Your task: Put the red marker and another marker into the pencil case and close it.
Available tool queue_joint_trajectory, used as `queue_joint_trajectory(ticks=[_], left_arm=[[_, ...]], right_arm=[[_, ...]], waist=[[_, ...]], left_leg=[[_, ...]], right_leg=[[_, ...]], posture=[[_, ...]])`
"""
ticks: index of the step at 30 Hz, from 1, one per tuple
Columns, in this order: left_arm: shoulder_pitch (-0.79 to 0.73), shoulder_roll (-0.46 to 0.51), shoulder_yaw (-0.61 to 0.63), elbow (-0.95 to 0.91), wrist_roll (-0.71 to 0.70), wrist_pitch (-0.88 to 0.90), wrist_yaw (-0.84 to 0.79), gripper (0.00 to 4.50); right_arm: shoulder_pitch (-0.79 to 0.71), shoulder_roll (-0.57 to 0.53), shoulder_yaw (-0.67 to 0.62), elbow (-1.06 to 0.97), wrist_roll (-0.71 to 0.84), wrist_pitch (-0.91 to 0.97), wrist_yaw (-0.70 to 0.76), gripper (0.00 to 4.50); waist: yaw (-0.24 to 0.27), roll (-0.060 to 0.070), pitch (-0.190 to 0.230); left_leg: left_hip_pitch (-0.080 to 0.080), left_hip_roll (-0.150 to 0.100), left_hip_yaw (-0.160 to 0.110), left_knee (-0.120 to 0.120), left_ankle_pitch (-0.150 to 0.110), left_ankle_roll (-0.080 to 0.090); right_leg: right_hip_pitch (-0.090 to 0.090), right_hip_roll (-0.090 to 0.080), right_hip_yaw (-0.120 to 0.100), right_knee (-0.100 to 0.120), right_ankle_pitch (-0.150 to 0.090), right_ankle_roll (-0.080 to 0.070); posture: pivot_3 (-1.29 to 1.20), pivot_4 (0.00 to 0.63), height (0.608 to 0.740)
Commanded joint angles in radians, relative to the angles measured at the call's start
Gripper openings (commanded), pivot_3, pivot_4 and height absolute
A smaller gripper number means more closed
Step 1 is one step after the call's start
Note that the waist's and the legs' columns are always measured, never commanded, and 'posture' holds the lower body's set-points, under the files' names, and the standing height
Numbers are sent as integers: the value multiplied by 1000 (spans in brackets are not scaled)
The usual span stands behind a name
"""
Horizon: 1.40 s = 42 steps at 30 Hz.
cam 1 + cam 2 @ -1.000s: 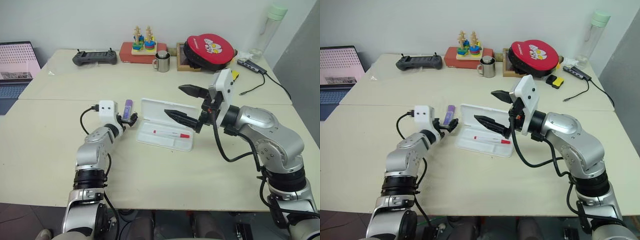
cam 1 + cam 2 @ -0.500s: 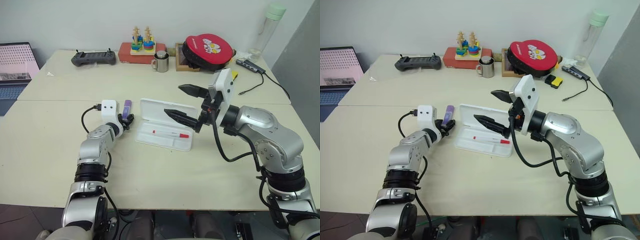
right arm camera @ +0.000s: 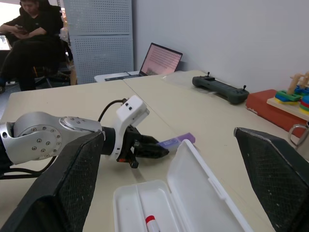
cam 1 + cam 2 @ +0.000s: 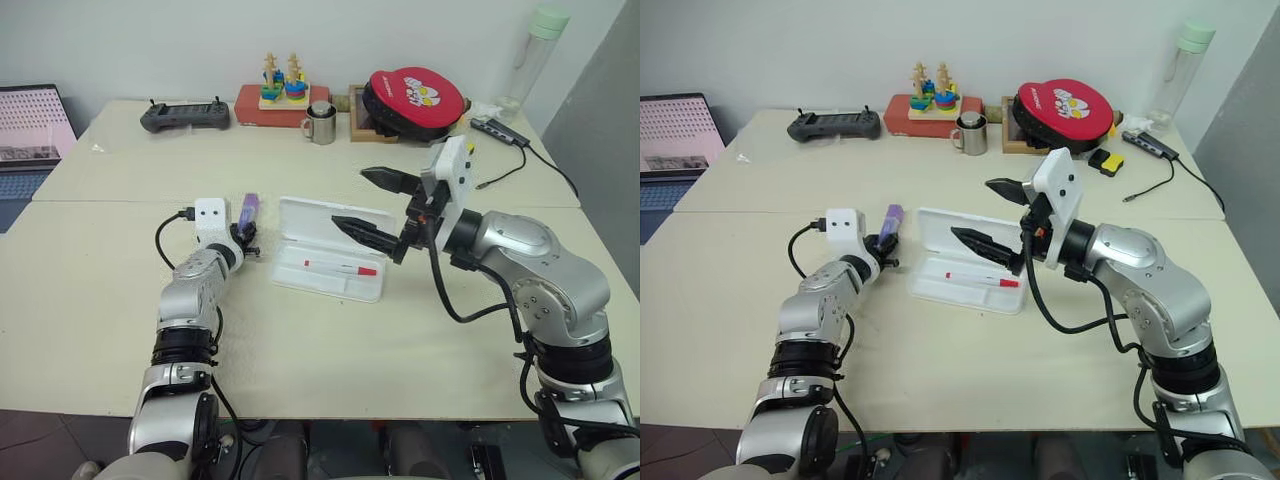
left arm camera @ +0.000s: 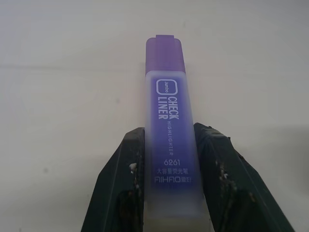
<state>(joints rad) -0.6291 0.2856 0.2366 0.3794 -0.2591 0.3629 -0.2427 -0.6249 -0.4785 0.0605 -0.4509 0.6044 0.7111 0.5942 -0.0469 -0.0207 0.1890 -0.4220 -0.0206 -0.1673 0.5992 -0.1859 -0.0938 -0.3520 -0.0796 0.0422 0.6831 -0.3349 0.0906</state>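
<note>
Left wrist view: purple marker (image 5: 166,121) pinched between the left gripper (image 4: 247,238) jaws, left of centre. Open case (image 4: 333,262) mid-frame holds the red marker (image 4: 342,268). Right gripper (image 4: 368,205) hangs above it, jaws wide, empty.

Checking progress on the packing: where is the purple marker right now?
The purple marker is pinched in the left claw, just left of the open pencil case, where the red marker already lies.
</note>
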Motion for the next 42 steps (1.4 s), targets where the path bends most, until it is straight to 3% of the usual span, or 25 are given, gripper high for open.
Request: queue_joint_trajectory(ticks=[1, 5, 10, 13, 15, 19, 22, 27, 31, 42], left_arm=[[-142, -22, 68, -195, -191, -131, -159, 1218], [-189, 20, 25, -307, -302, -32, -314, 1218], [-197, 102, -95, -359, -320, 3, -547, 1218], [-174, 221, -246, -332, -268, -19, -837, 1218], [-156, 302, -336, -295, -194, -126, -1015, 1218], [-192, 377, -436, -147, -74, -316, -1229, 1218], [-234, 404, -488, -61, -22, -357, -1337, 1218], [-353, 381, -576, 181, 144, -528, -1365, 1218], [-399, 348, -597, 293, 230, -565, -1330, 1218], [-389, 313, -596, 357, 314, -573, -1320, 1218]], right_arm=[[1, -28, -84, -55, 60, -6, 29, 4500], [-13, -35, -180, -85, 173, 28, 5, 4500], [32, -116, -210, -117, 175, 39, 31, 4500], [164, -253, -214, -183, 153, 53, 109, 4500], [218, -299, -210, -199, 139, 47, 118, 4500], [255, -311, -213, -216, 138, 36, 107, 4500], [267, -304, -211, -230, 138, 38, 98, 4500], [314, -314, -161, -273, 113, 59, 88, 4500], [340, -315, -132, -296, 102, 67, 70, 4500], [370, -306, -87, -337, 89, 99, 33, 4500]], waist=[[11, -1, 0], [10, 1, 0], [-4, 1, 0], [-3, 1, 0], [-5, 1, 0], [-12, 2, 0], [-11, 2, 0], [0, 1, 0], [0, 1, 0], [-12, 1, 0]], left_leg=[[-3, 0, -1, 0, 1, -2], [-6, -1, 0, 2, 2, -4], [-4, -1, 2, 1, 1, -2], [-4, -1, 2, 1, 1, -1], [-4, -1, 2, 1, 1, -1], [-3, 0, 3, 1, 2, 0], [-3, 1, 3, 0, 3, 1], [-3, 1, 2, 0, 4, 2], [-4, 1, 2, 0, 4, 2], [-4, 1, 2, 0, 4, 2]], right_leg=[[-2, 0, -1, 0, 0, 0], [-2, -1, -1, -3, 1, 0], [-2, -1, 0, -2, 1, 0], [-1, -1, -1, -2, 1, 0], [-1, -1, 0, -3, 1, 0], [-1, -1, 0, -1, 1, 0], [-2, 1, 0, -2, 1, 0], [-1, 1, -1, -2, 1, 1], [-2, 1, 0, -3, 1, 2], [-2, 1, -1, -1, 1, 2]], posture=[[0, 150, 740], [0, 150, 740], [0, 150, 740], [0, 150, 740], [0, 150, 740], [0, 150, 740], [0, 150, 740], [0, 150, 740], [0, 150, 740], [0, 150, 740]])
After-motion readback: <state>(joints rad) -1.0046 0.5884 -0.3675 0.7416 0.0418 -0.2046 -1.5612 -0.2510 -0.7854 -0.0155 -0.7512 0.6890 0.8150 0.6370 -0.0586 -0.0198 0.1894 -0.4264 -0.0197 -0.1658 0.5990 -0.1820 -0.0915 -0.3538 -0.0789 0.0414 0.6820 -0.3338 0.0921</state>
